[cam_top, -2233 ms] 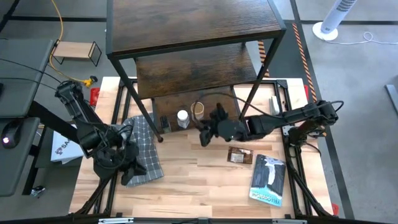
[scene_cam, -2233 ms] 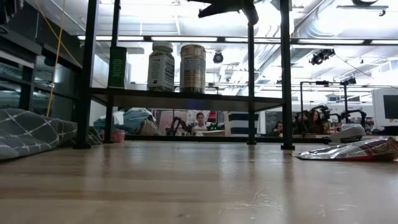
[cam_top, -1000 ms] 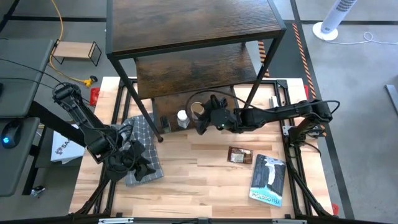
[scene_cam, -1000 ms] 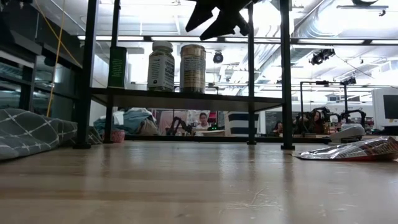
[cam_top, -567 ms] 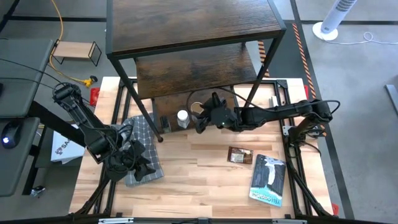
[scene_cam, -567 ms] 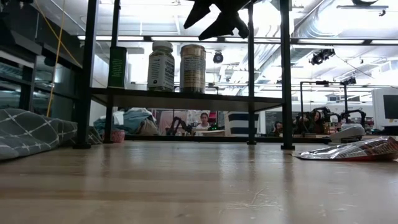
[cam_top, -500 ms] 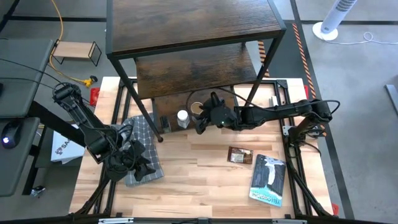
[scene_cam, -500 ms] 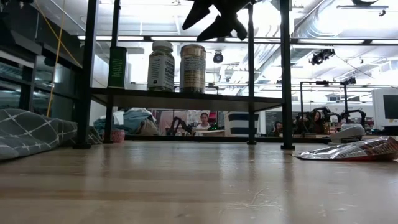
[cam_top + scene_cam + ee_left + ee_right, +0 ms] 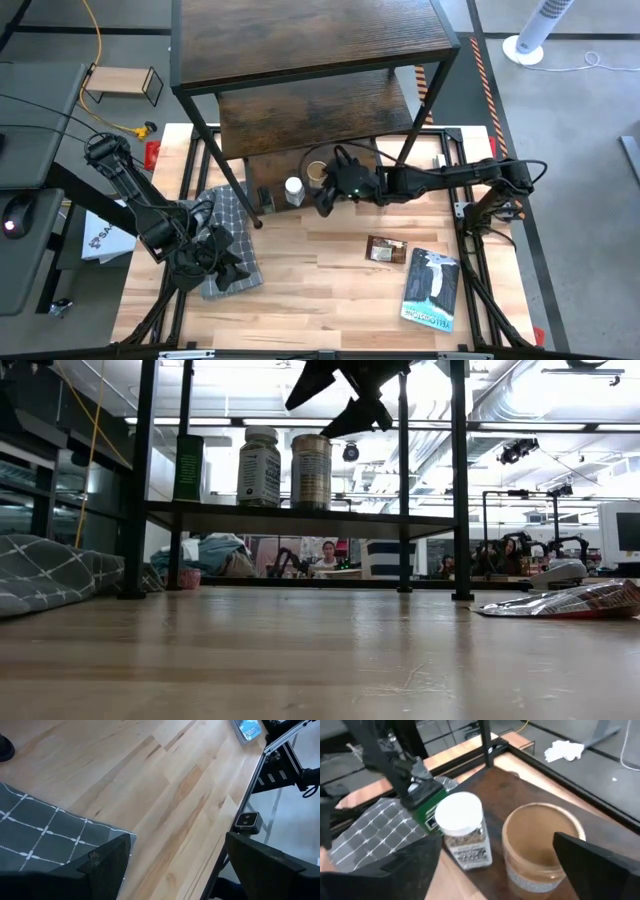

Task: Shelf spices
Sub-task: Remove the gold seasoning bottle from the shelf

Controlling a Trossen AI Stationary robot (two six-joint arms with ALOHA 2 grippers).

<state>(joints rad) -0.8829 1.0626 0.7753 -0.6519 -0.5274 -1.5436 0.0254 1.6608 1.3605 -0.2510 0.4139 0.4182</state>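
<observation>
Right gripper (image 9: 322, 200) at front edge of shelf's (image 9: 300, 110) lowest board, fingers spread wide, holding nothing — tan canister (image 9: 542, 847) stands just ahead between fingers, free of both. White-capped jar (image 9: 462, 832) beside canister on same board; green-labelled container (image 9: 188, 467) next along. Left gripper (image 9: 222, 268) open over grey checked cloth (image 9: 235, 235) on table (image 9: 330, 290) — book (image 9: 432, 290) and packet (image 9: 385, 249) lie on table's right side

table (image 9: 330, 290): light wood planks, smooth, satin | tall shelf (image 9: 300, 40): dark brown wood-grain boards, matt, thin black metal frame | grey checked cloth (image 9: 232, 235): soft woven fabric | tan round canister (image 9: 542, 851): dull cardboardy look | white-capped jar (image 9: 462, 830): glossy plastic cap
</observation>
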